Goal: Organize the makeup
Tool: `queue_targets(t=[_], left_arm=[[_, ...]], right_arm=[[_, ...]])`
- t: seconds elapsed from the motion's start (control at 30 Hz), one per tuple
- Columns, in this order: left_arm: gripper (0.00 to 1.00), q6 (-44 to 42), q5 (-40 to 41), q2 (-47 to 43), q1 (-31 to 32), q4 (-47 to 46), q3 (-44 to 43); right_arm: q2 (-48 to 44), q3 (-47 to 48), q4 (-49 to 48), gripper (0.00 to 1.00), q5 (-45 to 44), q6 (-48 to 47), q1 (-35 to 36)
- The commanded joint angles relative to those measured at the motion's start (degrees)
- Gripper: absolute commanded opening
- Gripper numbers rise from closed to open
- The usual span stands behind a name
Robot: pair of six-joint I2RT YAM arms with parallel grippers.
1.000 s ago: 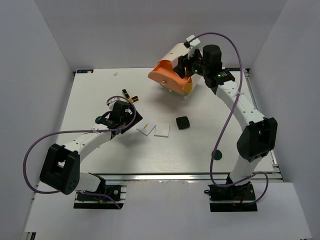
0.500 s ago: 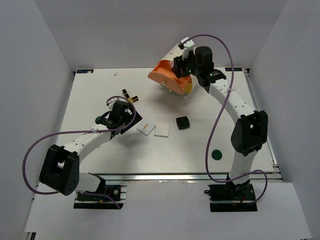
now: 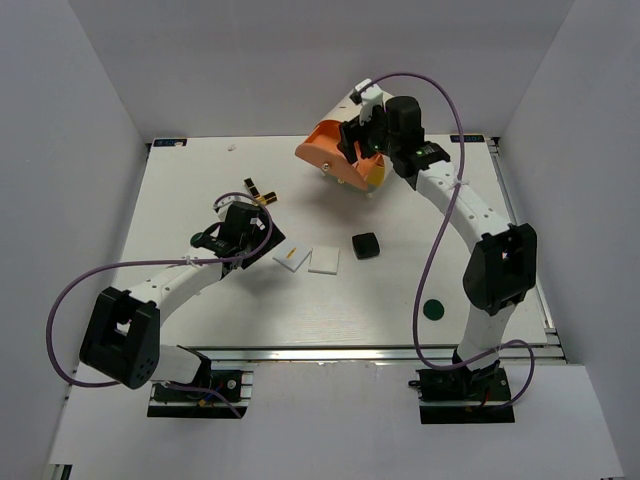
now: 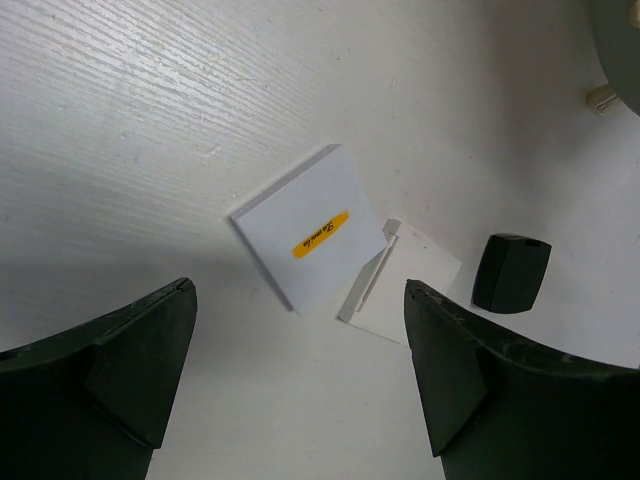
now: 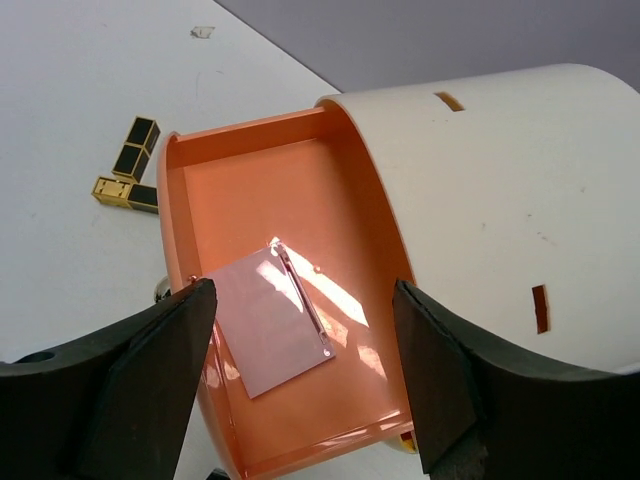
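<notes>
A pink square point(image 5: 268, 322) lies flat inside the pulled-out orange drawer point(image 5: 350, 200) of the cream cylinder point(image 5: 500, 190). My right gripper point(image 5: 302, 292) hovers open above it, one finger on each side, touching nothing; the top view shows the right gripper point(image 3: 357, 142) over the drawer point(image 3: 322, 150). My left gripper point(image 4: 298, 298) hangs open just short of a white palette with an orange label point(image 4: 310, 237), beside a second white palette point(image 4: 412, 288) and a black compact point(image 4: 510, 272). Black-and-gold lipsticks point(image 3: 258, 192) lie behind the left gripper point(image 3: 255, 243). A dark green disc point(image 3: 433, 309) rests near the right arm.
The cream cylinder point(image 3: 350, 105) lies tipped at the back of the table, its orange drawer pointing left and forward. The two palettes point(image 3: 308, 258) and the compact point(image 3: 366, 245) sit mid-table between the arms. Grey walls close in the left, right and back sides.
The right arm has swung a little left and down over the orange drawer, and its jaws stand wider. The green disc, half hidden by that arm before, shows fully. The left arm is still.
</notes>
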State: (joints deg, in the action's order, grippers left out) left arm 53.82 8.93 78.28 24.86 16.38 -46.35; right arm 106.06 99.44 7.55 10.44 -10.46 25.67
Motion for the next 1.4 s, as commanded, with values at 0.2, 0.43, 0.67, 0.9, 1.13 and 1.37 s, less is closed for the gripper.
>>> queue_targets(t=[0.2, 0.43, 0.67, 0.9, 1.13, 1.37], left_arm=[[0.85, 0.40, 0.21, 2.84, -0.08, 4.79, -4.89], [0.88, 0.32, 1.79, 12.58, 2.91, 11.99, -14.46], [0.98, -0.12, 2.76, 24.09, 4.23, 19.99, -25.36], [0.98, 0.32, 3.46, 30.79, 5.28, 27.03, -33.37], [0.98, 3.04, 3.03, 31.93, 5.81, 29.41, -32.58], [0.98, 5.50, 2.58, 34.74, 5.81, 27.48, -32.40]], right_arm=[[-10.85, -1.26, -0.43, 0.54, 2.99, -1.93, -1.85], [-23.87, -18.30, -2.19, 0.62, 8.20, -3.69, -7.03], [-32.66, -32.18, -2.37, 0.77, 7.32, -3.34, -10.73], [-35.22, -35.89, -2.28, 0.78, 7.14, -2.81, -12.92], [-34.87, -36.68, -2.45, 0.78, 7.67, -1.58, -13.81], [-34.87, -37.03, -2.37, 0.78, 8.28, -1.06, -13.89]])
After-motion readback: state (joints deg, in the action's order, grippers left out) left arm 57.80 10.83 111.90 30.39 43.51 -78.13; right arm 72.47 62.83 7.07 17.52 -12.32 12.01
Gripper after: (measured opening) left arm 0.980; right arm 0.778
